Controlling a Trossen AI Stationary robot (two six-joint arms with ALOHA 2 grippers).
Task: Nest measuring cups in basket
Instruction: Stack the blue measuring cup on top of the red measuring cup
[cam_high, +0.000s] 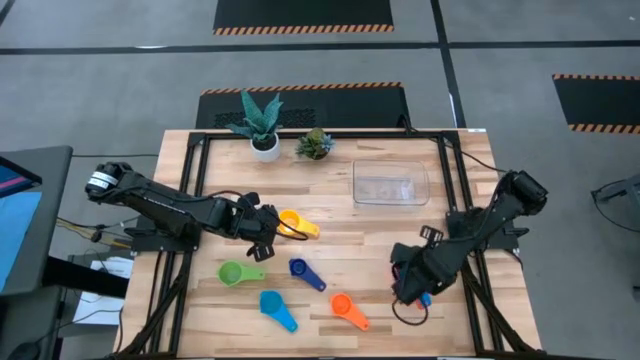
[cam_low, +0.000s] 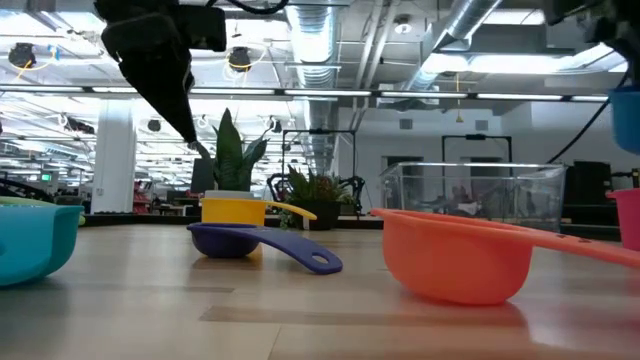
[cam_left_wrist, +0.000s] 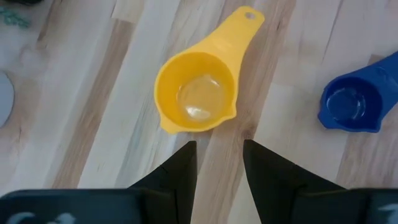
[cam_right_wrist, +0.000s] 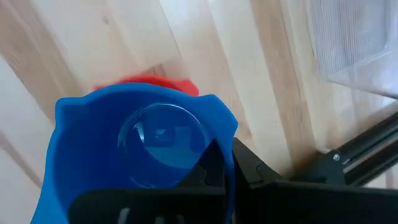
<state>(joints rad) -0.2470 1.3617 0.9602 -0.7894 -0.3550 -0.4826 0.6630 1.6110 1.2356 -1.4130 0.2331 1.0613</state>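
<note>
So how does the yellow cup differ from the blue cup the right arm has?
The yellow cup sits free on the table ahead of the open left gripper; the blue cup is clamped in the right gripper, above a red cup. Colour differs too. Both are round, upright, empty scoops outside the basket.

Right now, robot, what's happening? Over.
Left gripper open, hovering by yellow cup. Right gripper shut on blue cup, above red cup. Basket empty. Nothing in the way.
</note>
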